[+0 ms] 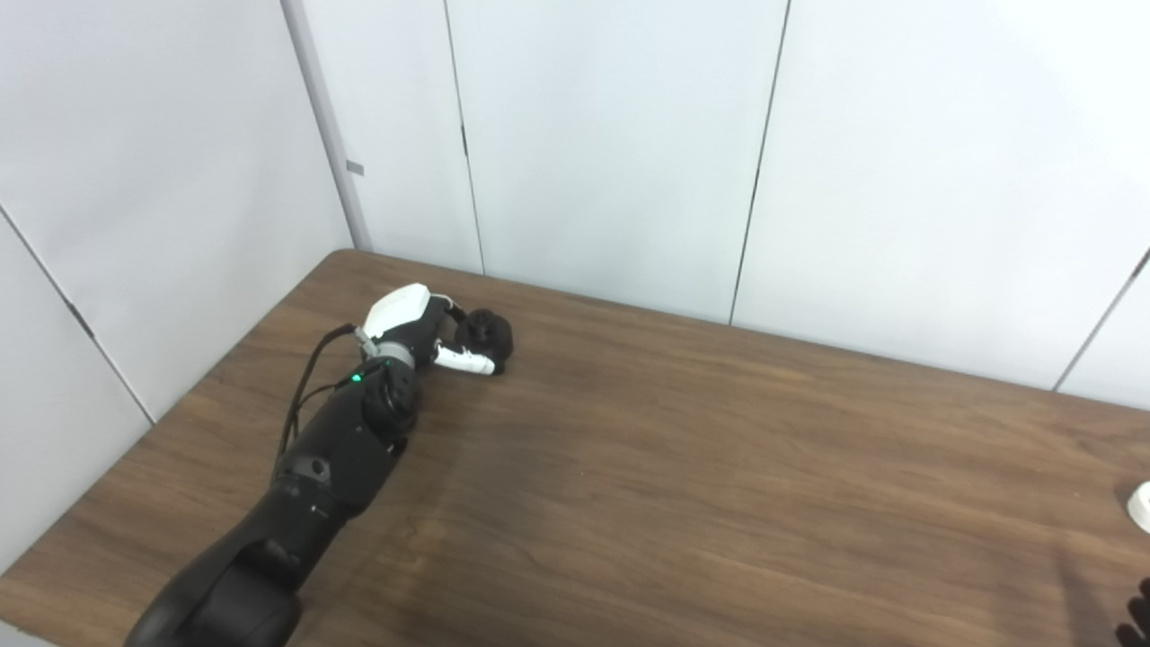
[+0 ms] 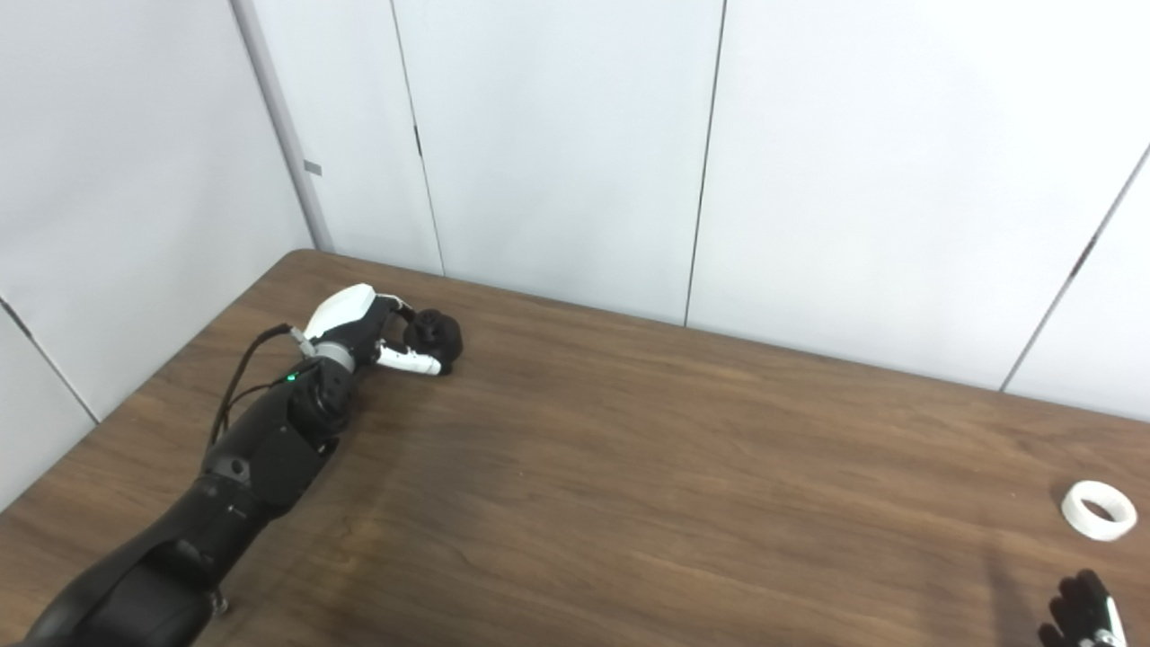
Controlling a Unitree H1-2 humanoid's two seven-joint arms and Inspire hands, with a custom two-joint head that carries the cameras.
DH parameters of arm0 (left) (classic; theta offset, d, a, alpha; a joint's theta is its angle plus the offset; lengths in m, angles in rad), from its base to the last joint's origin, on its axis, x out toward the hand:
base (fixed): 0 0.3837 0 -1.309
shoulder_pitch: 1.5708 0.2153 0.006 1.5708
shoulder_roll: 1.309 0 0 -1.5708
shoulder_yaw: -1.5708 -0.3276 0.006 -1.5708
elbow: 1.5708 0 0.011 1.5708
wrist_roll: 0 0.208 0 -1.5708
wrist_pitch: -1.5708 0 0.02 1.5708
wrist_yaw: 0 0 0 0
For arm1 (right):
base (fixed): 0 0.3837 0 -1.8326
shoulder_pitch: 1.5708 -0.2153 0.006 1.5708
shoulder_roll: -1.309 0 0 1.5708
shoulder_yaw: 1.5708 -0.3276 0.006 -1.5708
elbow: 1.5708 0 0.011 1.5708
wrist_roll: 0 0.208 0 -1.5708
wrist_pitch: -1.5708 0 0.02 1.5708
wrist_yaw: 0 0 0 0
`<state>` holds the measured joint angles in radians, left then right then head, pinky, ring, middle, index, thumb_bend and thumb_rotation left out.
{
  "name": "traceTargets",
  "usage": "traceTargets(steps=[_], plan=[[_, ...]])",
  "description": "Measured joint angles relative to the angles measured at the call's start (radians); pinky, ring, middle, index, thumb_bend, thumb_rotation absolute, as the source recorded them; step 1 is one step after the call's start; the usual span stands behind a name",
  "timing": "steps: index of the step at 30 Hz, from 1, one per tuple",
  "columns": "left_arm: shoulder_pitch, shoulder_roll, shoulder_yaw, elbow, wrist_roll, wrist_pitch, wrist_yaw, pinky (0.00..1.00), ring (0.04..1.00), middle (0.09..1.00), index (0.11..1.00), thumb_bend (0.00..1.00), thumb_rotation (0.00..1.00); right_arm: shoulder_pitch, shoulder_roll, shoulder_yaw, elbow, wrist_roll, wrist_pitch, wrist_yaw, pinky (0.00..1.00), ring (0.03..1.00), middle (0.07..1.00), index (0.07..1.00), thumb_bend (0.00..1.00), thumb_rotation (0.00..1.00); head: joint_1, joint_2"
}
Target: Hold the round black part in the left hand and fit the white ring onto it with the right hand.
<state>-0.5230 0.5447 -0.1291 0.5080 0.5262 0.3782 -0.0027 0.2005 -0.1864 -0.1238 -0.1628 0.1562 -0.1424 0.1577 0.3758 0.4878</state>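
Note:
The round black part (image 1: 485,336) rests on the brown table (image 1: 683,467) at its far left, near the wall. My left hand (image 1: 415,325) has its fingers curled over the part's far side, and its white thumb (image 1: 464,362) lies along the near side, so the hand is closed on the part. The white ring (image 2: 1098,510) lies flat on the table at the far right. Only the dark fingertips of my right hand (image 2: 1083,613) show at the bottom right corner, a little nearer than the ring and not touching it. How the right hand's fingers stand is hidden.
White wall panels (image 1: 611,153) close off the table's far and left sides, close behind the black part. The table's left edge (image 1: 162,422) runs beside my left forearm (image 1: 332,458). Bare wood lies between the part and the ring.

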Motion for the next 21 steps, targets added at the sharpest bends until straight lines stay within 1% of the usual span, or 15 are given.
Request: traceTargets(steps=[5,7,9,13,17,21], plan=[[0.0,0.0,0.003,0.0,-0.003,-0.001,0.0,1.0,1.0,0.919,0.705,0.85,0.3,0.0,0.0,0.0,0.0,0.0,0.002,0.0,1.0,1.0,1.0,1.0,0.64,1.0,0.0,0.0],[-0.001,0.0,0.002,0.0,-0.003,-0.002,0.0,1.0,1.0,0.921,0.713,0.84,0.3,0.001,0.0,0.0,0.0,0.0,0.002,0.0,1.0,1.0,1.0,1.0,0.64,1.0,-0.005,-0.002],[-0.003,-0.001,-0.002,0.002,-0.003,-0.002,0.0,1.0,1.0,0.925,0.724,0.84,0.3,0.002,-0.001,0.0,-0.001,0.0,0.002,0.0,1.0,1.0,1.0,1.0,0.61,1.0,-0.005,0.0],[-0.013,-0.001,-0.016,0.011,-0.002,-0.003,0.0,1.0,1.0,0.925,0.734,0.84,0.3,0.006,-0.001,-0.001,-0.003,0.0,0.003,0.0,1.0,1.0,1.0,1.0,0.62,1.0,-0.006,0.0],[-0.018,-0.001,-0.021,0.014,-0.002,-0.003,-0.001,1.0,1.0,0.932,0.741,0.85,0.3,0.008,-0.002,-0.001,-0.004,0.001,0.002,0.0,1.0,1.0,1.0,1.0,0.59,1.0,-0.006,0.0],[-0.02,-0.001,-0.027,0.017,-0.001,-0.003,-0.001,1.0,1.0,0.935,0.748,0.85,0.3,0.009,-0.003,-0.002,-0.004,0.007,0.0,0.0,1.0,1.0,1.0,1.0,0.6,1.0,-0.006,0.0]])
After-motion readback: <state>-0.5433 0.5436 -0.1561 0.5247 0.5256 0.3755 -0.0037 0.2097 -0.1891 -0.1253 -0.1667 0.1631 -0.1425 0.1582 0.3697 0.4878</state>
